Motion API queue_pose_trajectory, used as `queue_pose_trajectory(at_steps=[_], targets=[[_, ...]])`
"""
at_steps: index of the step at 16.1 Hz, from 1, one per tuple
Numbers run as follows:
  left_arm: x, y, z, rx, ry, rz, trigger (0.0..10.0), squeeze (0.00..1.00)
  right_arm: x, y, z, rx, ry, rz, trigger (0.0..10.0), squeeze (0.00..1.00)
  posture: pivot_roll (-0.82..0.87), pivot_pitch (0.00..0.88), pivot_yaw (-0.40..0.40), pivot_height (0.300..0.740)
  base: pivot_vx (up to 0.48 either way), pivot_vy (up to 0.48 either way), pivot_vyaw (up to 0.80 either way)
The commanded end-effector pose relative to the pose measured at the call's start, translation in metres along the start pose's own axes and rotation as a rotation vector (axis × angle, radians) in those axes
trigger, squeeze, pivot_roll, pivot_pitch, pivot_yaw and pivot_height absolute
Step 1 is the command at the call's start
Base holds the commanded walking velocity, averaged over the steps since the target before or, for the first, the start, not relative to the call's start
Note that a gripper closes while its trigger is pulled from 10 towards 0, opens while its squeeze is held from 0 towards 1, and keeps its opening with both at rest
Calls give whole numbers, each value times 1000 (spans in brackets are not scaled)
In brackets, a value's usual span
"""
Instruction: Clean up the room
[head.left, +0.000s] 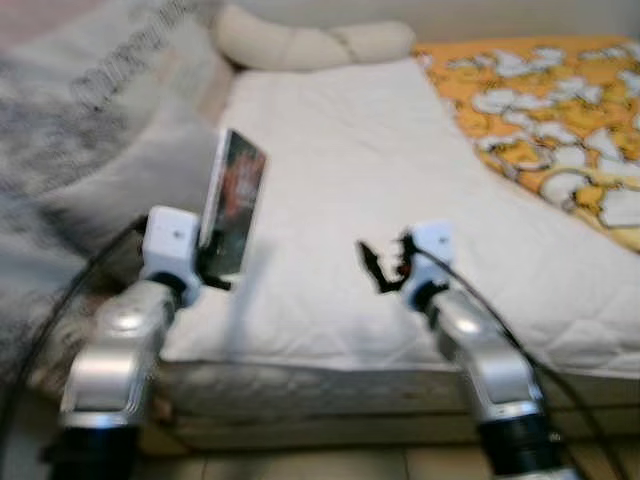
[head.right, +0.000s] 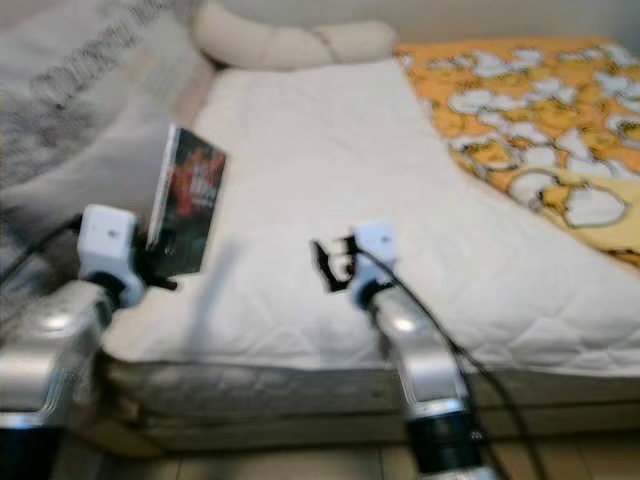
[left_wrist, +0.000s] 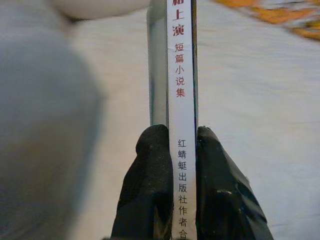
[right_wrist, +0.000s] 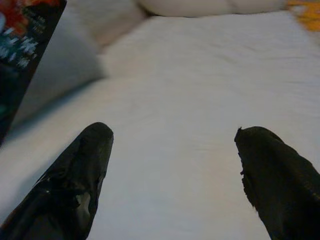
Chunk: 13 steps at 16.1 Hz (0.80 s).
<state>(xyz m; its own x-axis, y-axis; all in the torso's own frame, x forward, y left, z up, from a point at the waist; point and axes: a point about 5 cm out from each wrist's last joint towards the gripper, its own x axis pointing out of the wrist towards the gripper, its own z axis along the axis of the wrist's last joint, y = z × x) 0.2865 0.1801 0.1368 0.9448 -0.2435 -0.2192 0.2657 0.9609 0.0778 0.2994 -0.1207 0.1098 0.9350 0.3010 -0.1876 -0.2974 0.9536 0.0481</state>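
Two silver arms rise from the lower frame over the white bed (head.left: 350, 180). At centre-left the left claw (left_wrist: 182, 150) pinches an upright book (head.left: 235, 200) by its spine. Centre frame, the right claw (right_wrist: 172, 145) gapes, gripping nothing.

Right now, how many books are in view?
1. The book stands upright, clamped in the left gripper, above the near-left part of the white mattress. Others could be hidden beyond the frame.

Book (left_wrist: 182, 100) spine cut off, grey pillow (left_wrist: 45, 140) blurred
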Motion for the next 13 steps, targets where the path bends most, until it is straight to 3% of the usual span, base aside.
queue_pose_trajectory(at_steps=[1,6,13], targets=[[-2,3,8,21,-39,3,10000,0,2,5,6,-1,-30,16,10000,0,-12,0,65,740,349,0,0],[-5,12,7,34,-35,36,10000,0,1,5,4,-10,-32,22,10000,0,-5,0,61,740,346,0,0],[-5,11,6,37,-32,34,10000,0,-1,6,1,-28,-30,35,10000,0,-2,0,60,740,347,0,0]])
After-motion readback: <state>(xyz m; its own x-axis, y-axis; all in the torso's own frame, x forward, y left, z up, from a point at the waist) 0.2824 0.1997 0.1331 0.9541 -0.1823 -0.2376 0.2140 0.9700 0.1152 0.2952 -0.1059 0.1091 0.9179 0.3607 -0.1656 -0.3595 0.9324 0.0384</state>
